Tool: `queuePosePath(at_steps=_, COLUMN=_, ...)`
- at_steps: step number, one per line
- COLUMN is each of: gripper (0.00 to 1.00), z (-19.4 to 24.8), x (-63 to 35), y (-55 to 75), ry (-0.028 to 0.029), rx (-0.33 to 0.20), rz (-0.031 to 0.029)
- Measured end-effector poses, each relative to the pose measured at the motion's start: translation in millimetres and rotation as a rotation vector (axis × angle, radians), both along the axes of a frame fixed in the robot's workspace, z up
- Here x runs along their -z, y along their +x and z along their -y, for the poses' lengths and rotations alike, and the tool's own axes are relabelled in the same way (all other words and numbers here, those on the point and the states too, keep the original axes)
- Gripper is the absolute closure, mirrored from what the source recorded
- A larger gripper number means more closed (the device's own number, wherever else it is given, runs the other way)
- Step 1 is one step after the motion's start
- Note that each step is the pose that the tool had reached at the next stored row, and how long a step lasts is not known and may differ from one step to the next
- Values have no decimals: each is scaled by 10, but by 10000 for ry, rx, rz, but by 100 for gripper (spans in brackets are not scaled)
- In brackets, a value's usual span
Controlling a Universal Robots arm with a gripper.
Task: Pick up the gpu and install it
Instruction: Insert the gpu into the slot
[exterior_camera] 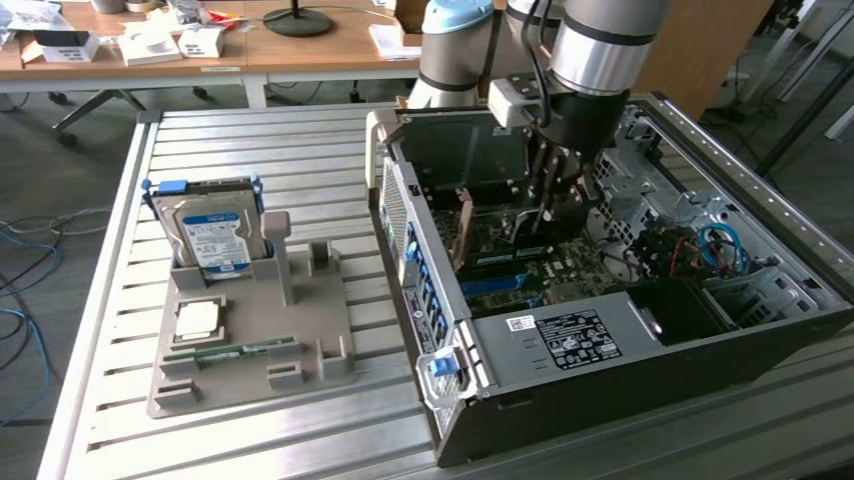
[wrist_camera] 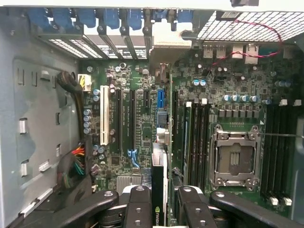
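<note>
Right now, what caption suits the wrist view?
Gripper around the thin dark gpu card, seen edge-on, green motherboard beyond.

gpu (wrist_camera: 159, 190), thin dark card seen edge-on, upright, held in the gripper (wrist_camera: 159, 209), above the motherboard's (wrist_camera: 137, 118) expansion slots

Slatted metal table (exterior_camera: 267, 130) bears grey fixture (exterior_camera: 254, 365), computer case (exterior_camera: 561, 350).

The exterior view looks down at the tabletop (exterior_camera: 240, 150) and open computer case (exterior_camera: 601, 395); the wrist view faces closely into that case.
</note>
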State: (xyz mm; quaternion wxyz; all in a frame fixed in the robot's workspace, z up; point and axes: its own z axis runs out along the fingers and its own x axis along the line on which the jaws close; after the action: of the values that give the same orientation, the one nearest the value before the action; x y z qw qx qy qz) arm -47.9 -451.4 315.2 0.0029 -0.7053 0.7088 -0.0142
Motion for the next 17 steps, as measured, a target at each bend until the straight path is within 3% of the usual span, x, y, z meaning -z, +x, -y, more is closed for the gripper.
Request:
queuePosePath(at_steps=6, gripper=74, z=0, x=15, y=-1, ry=-2, rx=0, rz=-2)
queuePosePath(at_steps=9, gripper=74, z=0, x=41, y=-20, ry=1, rx=2, rz=37)
queuePosePath(at_steps=14, gripper=74, z=0, x=79, y=-29, ry=-1, rx=-1, rz=37)
queuePosePath(at_steps=17, gripper=74, z=0, x=87, y=-30, ry=103, rx=1, rz=45)
